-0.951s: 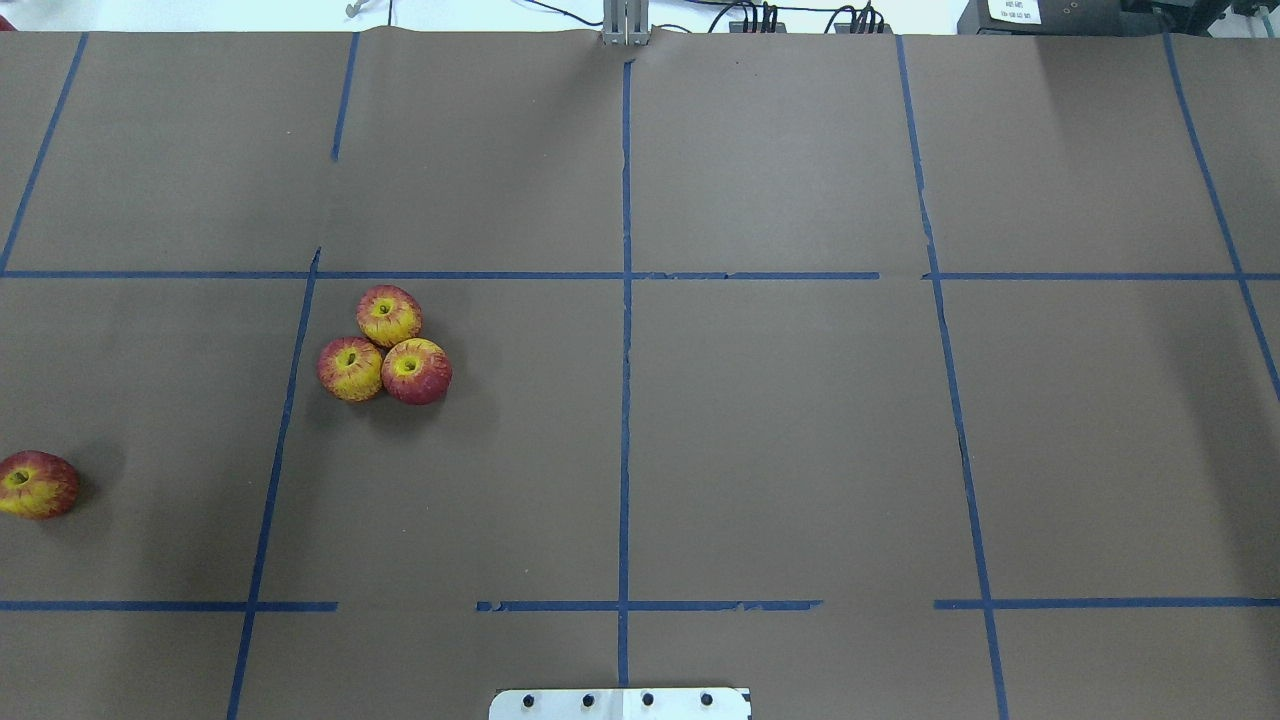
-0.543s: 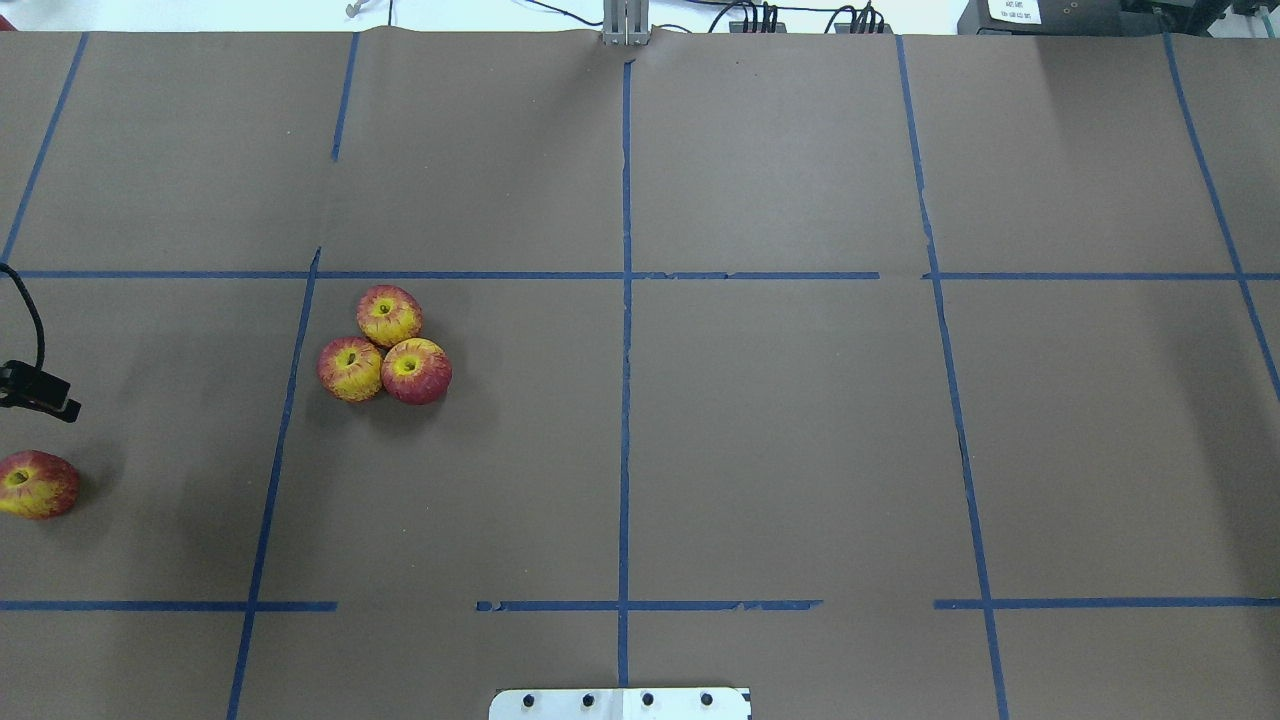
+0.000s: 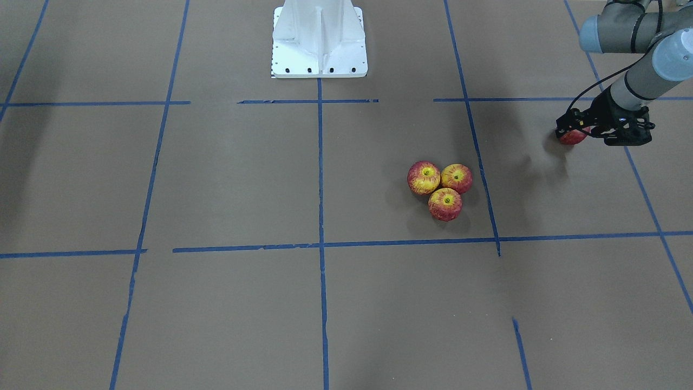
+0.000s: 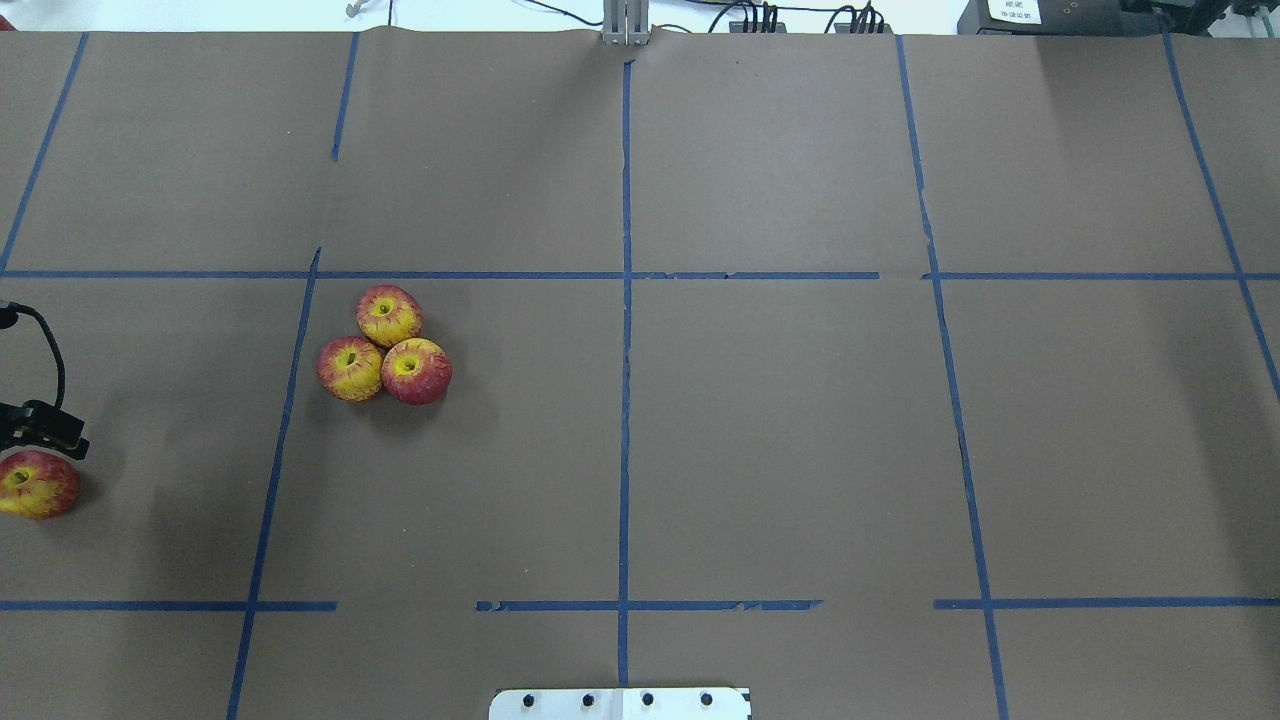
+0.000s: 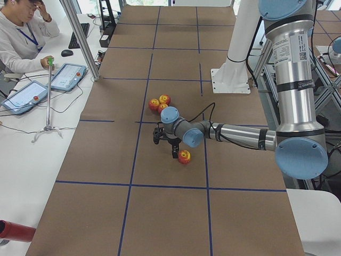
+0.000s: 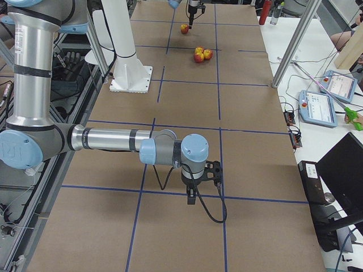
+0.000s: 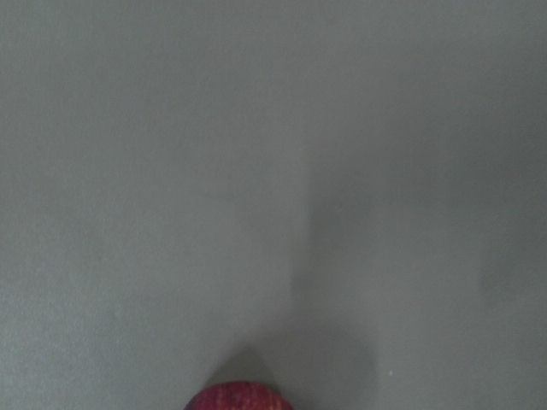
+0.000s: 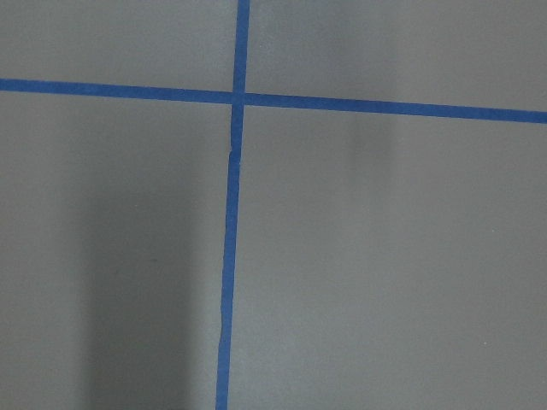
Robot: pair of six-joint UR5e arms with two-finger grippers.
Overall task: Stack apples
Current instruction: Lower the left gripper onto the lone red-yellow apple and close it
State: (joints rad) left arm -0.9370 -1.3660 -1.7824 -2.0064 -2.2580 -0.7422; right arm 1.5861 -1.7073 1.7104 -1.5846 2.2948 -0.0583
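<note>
Apples sit in two places on my surface (image 4: 760, 430): three apples (image 4: 390, 340) touch one another in a tight triangle in the left half, about midway between the near and far edges, and a fourth apple (image 4: 36, 485) lies alone at the left edge. My left gripper (image 5: 173, 151) hangs just beside that fourth apple, on its far-edge side. A sliver of red shows at the bottom of my left wrist view, and the jaws are parted. My right gripper (image 6: 191, 195) hovers over a crossing of blue tape lines (image 8: 239, 96) toward the right edge, and it is open too.
</note>
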